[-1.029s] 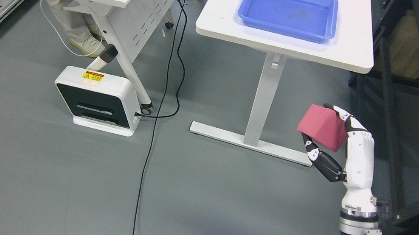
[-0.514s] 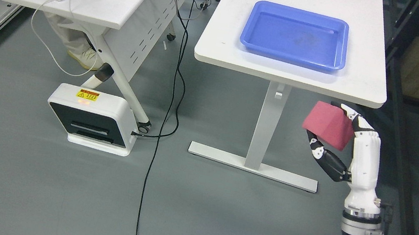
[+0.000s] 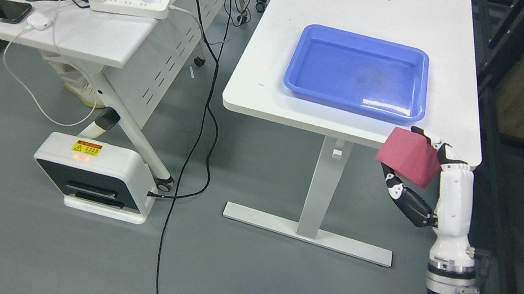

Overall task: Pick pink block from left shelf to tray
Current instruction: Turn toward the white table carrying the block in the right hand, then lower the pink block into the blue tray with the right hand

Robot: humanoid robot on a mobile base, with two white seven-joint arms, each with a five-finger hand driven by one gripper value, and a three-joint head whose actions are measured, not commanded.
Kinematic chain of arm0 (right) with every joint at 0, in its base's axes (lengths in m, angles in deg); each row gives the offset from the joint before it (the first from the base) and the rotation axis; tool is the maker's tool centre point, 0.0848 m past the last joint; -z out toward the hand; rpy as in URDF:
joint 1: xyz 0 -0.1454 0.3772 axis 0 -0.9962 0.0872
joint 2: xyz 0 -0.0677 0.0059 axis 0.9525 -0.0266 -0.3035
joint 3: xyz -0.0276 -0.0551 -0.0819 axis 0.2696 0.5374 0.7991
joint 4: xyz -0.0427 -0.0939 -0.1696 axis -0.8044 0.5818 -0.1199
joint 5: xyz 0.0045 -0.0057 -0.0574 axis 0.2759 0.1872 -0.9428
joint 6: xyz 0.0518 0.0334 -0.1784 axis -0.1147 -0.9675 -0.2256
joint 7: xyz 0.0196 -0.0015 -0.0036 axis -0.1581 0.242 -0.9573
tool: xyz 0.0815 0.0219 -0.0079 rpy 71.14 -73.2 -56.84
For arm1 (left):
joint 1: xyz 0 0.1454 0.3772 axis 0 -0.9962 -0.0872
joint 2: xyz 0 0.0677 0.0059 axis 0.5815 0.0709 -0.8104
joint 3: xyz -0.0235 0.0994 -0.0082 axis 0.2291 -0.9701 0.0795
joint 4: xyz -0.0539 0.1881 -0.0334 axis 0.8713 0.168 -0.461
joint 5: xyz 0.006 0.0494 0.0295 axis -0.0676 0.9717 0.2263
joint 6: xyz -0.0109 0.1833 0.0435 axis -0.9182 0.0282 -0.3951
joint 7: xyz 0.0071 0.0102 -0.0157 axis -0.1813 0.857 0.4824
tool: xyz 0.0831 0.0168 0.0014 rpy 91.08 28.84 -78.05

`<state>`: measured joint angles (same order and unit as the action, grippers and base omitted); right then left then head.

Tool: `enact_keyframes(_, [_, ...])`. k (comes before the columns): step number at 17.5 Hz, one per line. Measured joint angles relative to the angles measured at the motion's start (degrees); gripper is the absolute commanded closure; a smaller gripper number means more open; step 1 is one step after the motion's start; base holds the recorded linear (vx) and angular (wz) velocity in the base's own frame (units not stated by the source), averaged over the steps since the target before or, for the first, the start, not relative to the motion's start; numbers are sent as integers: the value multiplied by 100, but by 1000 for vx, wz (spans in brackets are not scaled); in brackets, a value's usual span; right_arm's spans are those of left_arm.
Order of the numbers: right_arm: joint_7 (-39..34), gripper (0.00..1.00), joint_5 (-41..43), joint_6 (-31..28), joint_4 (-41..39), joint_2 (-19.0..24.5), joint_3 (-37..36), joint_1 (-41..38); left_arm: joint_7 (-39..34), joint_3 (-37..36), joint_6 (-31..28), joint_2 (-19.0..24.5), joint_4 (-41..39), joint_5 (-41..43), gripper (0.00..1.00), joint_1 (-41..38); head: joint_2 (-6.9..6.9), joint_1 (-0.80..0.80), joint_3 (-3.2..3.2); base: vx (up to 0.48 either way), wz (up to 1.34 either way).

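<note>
Right hand [image 3: 417,169] grips the pink block [image 3: 408,156], fingers clamped around it. The blue tray [image 3: 305,83] lies up-left of the hand, centre-right of frame, on the white table [image 3: 261,87].

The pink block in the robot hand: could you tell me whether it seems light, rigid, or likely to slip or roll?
The pink block is probably light: the right robot hand carries it pinched between thumb and fingertips alone. It looks matte, perhaps foam, so likely grippy rather than slippery. Its flat faces suggest it will sit, not roll, in the blue tray.
</note>
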<state>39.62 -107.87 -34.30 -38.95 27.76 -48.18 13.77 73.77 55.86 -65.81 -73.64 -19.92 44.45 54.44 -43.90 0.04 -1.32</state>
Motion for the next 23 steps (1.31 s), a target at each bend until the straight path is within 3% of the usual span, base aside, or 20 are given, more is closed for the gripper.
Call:
enact_keyframes(9, [-107, 93, 0, -47, 0, 0, 0, 8, 0, 0, 0, 0, 0, 0, 0, 0, 0, 0, 0, 229, -67])
enact_keyframes(23, [-1190, 93, -27, -105, 1, 0, 1, -3, 0, 0, 0, 0, 0, 0, 0, 1, 0, 0, 0, 194, -12])
